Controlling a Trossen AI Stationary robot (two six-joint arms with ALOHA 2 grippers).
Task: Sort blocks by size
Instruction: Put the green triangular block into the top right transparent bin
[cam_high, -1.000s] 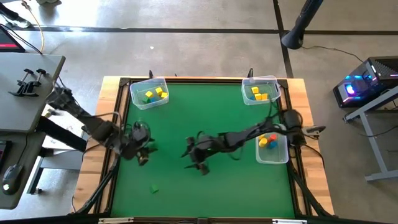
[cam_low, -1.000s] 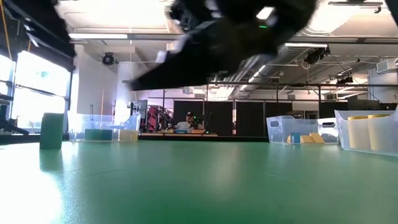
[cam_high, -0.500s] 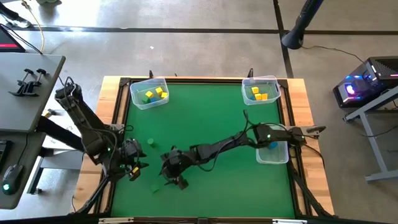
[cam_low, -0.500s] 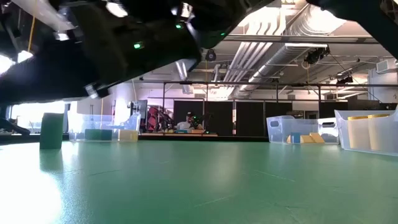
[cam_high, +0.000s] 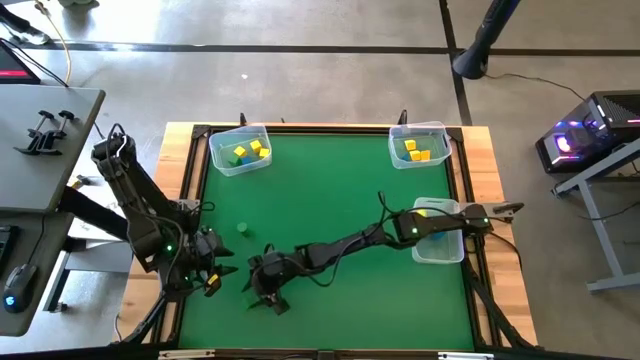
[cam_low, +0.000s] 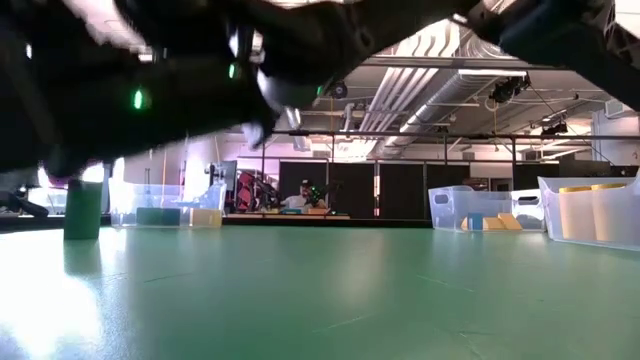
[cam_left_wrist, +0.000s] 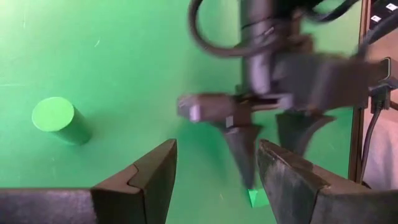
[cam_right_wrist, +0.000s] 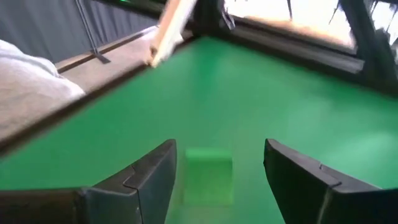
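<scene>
Green tabletop carried a small green block near its front-left corner, directly between the part-open right gripper's fingers; the left gripper, open and empty, waited just beside.

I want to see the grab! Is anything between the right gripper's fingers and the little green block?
No. In the right wrist view the green block sits on bare mat between the open right gripper fingers, untouched.
</scene>
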